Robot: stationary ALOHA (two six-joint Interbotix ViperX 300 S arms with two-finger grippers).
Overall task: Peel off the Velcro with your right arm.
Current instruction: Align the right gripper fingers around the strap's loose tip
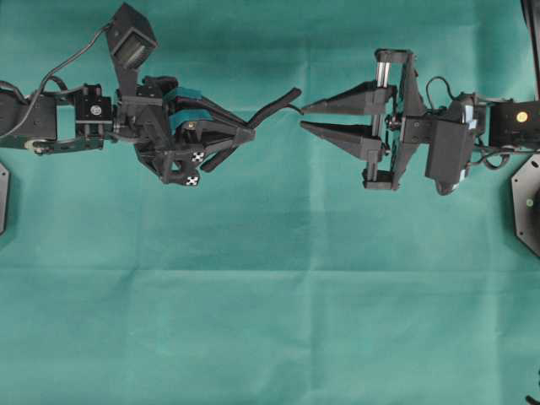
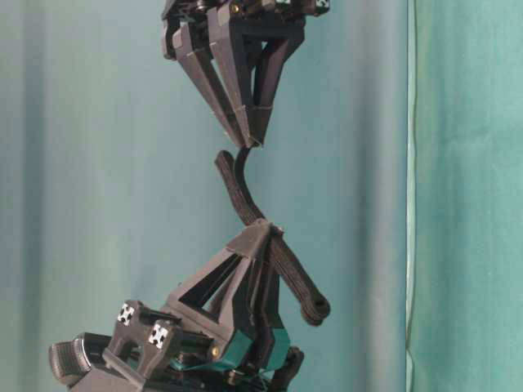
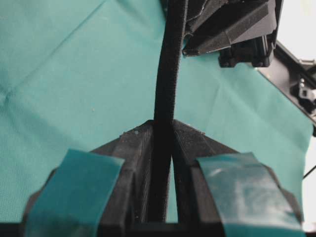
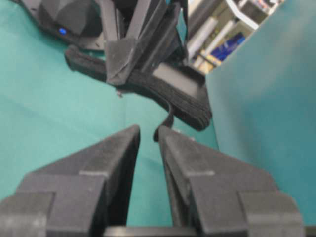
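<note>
The Velcro (image 1: 278, 101) is a black strip held above the green cloth, pinched at its middle by my left gripper (image 1: 251, 131), which is shut on it. In the left wrist view the Velcro (image 3: 168, 74) rises from between the teal-padded fingers of the left gripper (image 3: 163, 123). One thin layer of the Velcro (image 2: 237, 192) curls off towards the right arm's gripper (image 2: 249, 143). The right gripper (image 4: 148, 130) has a narrow gap between its plain black fingers. The loose Velcro (image 4: 163, 94) end rests against the inner tip of one finger, not clamped. The right gripper (image 1: 302, 117) faces the left one closely.
Green cloth (image 1: 270, 295) covers the table. The left arm's camera housing (image 1: 131, 38) sticks out at the back left. Black base plates sit at the left edge (image 1: 2, 198) and the right edge (image 1: 527, 202). A green upright screen (image 4: 266, 98) stands behind the grippers.
</note>
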